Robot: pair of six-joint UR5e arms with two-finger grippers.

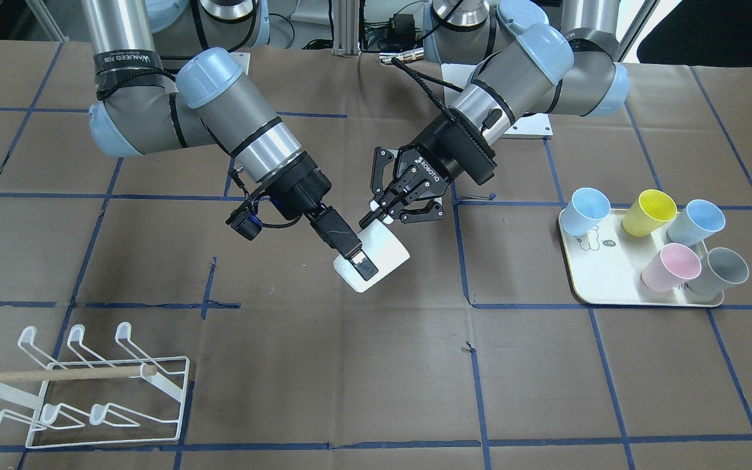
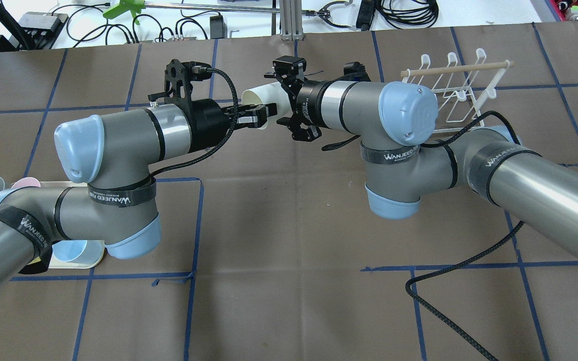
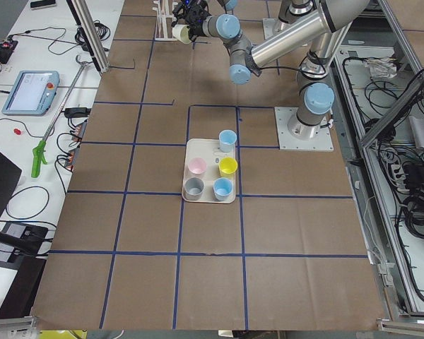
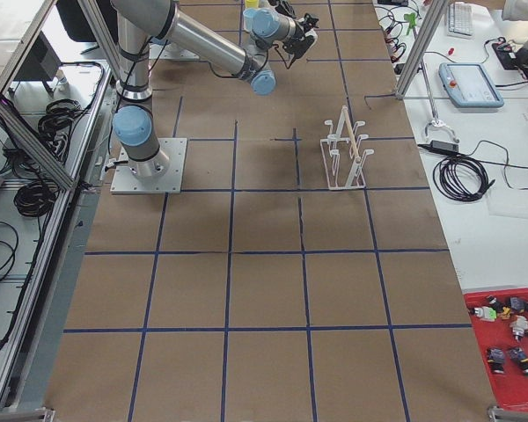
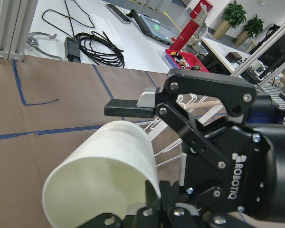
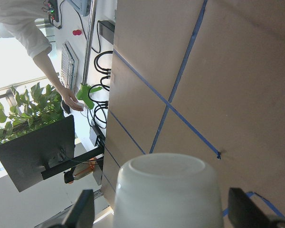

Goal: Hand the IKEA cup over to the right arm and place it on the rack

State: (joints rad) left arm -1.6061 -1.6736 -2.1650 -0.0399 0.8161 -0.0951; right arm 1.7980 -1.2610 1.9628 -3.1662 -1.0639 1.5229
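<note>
Here, left hand [image 1: 381, 217] pinches the smooth white tapered cup [image 1: 389, 254]; right hand [image 6: 166, 216] straddles it wide.

Silver-grey left arm [image 2: 118, 138] and right arm [image 2: 362, 103], pale-blue caps [image 2: 408, 113], black lettered straps [image 2: 121, 196].

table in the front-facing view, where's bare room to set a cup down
Free: bare paper between the wire rack and the tray, along the near edge. Crowded: the full tray, and mid-table under the held white cup.
</note>
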